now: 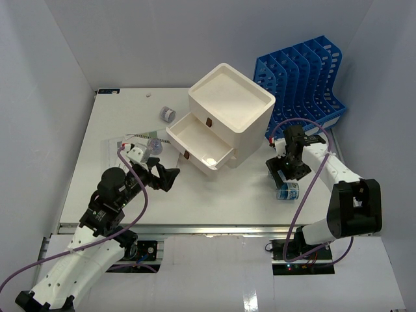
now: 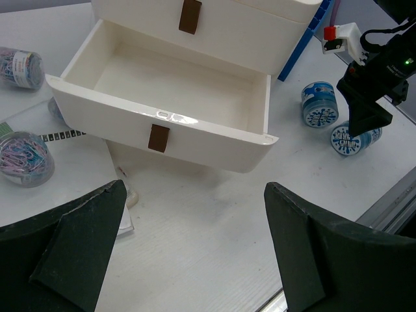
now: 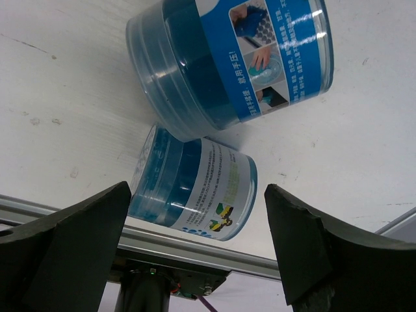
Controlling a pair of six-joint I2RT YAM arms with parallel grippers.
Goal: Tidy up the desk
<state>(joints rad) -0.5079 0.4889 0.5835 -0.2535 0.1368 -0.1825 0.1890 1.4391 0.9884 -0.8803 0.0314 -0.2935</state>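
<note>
The white desk (image 1: 221,198) holds a white two-drawer box (image 1: 231,104) with the lower drawer pulled out; the drawer in the left wrist view (image 2: 175,84) is empty. My left gripper (image 1: 166,177) is open and empty, high over bare desk in front of the drawers (image 2: 194,195). My right gripper (image 1: 281,174) is open above two blue-labelled jars lying on their sides. One jar (image 3: 195,188) lies between the fingers near the front rail, the other jar (image 3: 234,58) just beyond it. Both jars show in the left wrist view (image 2: 318,104) (image 2: 354,138).
A blue slotted file rack (image 1: 302,81) stands at the back right. Two jars of paperclips (image 1: 168,114) (image 1: 155,145) and printed papers (image 1: 120,146) lie at the left. The metal front rail (image 3: 195,250) is close under the right gripper.
</note>
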